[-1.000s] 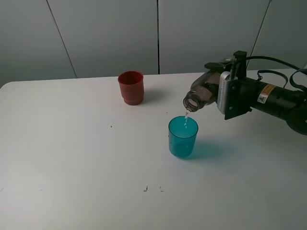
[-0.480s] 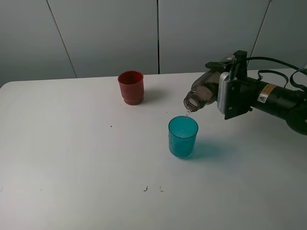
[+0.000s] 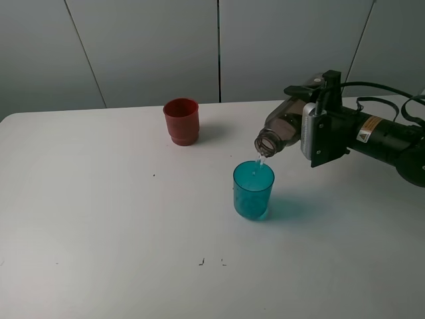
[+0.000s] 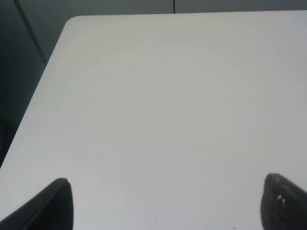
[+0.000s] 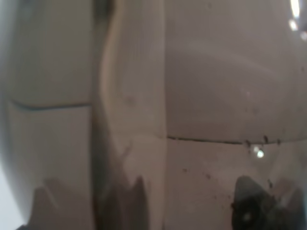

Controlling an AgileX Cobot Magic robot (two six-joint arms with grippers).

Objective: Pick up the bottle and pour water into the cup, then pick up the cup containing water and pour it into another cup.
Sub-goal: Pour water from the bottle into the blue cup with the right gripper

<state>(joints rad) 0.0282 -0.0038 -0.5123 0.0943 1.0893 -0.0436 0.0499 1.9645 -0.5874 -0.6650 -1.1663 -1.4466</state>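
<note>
My right gripper is shut on the smoky grey-brown bottle, which is tipped over with its mouth pointing down and left. A thin stream of water falls from the mouth into the teal cup, which stands upright on the table just below. The red cup stands upright farther back and to the left, apart from both. The bottle's translucent wall fills the right wrist view. In the left wrist view my left gripper is open over bare table, its dark fingertips wide apart.
The white table runs to a grey panelled wall behind. Its rounded far corner and edge show in the left wrist view. A few small dark specks mark the tabletop near the front.
The bottle has stayed tilted over the teal cup, with its mouth at the same height. Water keeps trickling in. The cups have not moved.
</note>
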